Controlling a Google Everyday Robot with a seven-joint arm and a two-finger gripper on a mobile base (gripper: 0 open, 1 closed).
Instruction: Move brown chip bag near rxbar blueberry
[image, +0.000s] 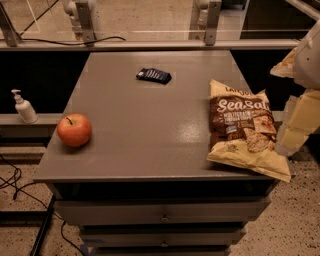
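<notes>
The brown chip bag (244, 127) lies flat at the right edge of the grey table (150, 125), its "Sea Salt" panel facing up and its lower corner hanging over the front right edge. The rxbar blueberry (154, 75) is a small dark navy bar lying at the far middle of the table, well apart from the bag. My gripper (296, 125) is a pale shape at the right side of the view, just to the right of the bag and beyond the table's edge. It holds nothing that I can see.
A red apple (74, 130) sits near the table's left front edge. A white pump bottle (23, 107) stands on a lower ledge to the left. A rail with posts (150, 44) runs behind the table. Drawers (162, 217) sit below the top. Cables lie on the floor at left.
</notes>
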